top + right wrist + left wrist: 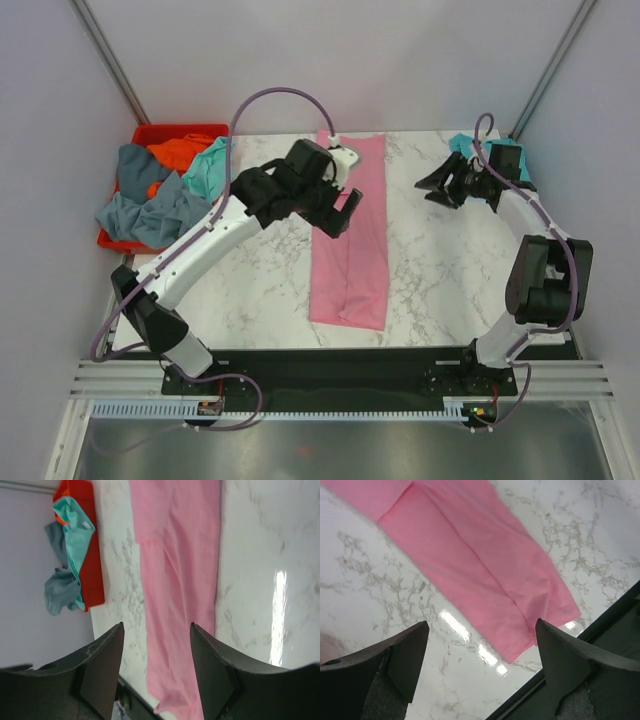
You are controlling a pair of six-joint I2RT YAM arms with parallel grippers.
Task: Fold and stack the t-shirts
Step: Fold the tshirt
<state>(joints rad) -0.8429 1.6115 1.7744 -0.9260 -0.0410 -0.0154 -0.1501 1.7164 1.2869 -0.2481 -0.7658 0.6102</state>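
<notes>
A pink t-shirt [350, 240] lies on the marble table [450, 270], folded lengthwise into a long narrow strip. My left gripper [343, 213] hovers over the strip's far left edge, open and empty. In the left wrist view the gripper [482, 630] holds nothing, and the pink t-shirt's [485, 565] near corner lies beyond its fingers. My right gripper [436, 186] is raised at the back right, open and empty. Past its jaws [156, 630] the pink t-shirt [180, 580] shows well below. A teal t-shirt [461, 144] lies at the back right corner, partly hidden by the right arm.
A red bin [190, 131] stands off the table's back left corner, holding grey-blue [150, 210], orange [180, 152] and mint [210, 165] t-shirts that spill over its rim. The table's black front edge [600, 615] runs close to the pink strip's near end.
</notes>
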